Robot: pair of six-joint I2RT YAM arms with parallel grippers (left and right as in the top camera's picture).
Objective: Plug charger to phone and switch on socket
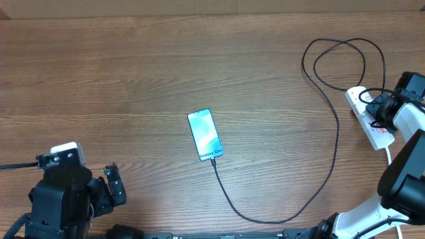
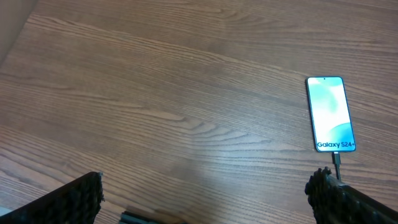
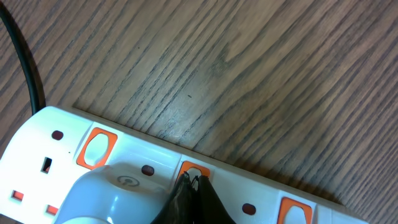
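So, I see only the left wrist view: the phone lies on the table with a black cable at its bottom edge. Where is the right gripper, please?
Observer: The right gripper is at the socket, by the right edge of the table in the overhead view.
Operator: Is it open?
Observer: No. In the right wrist view its fingertips are together, with the tip at one orange switch. I cannot tell whether it presses.
Operator: And where does the cable go?
Observer: The charger runs from the phone, curves right, loops near the far edge and reaches the socket.
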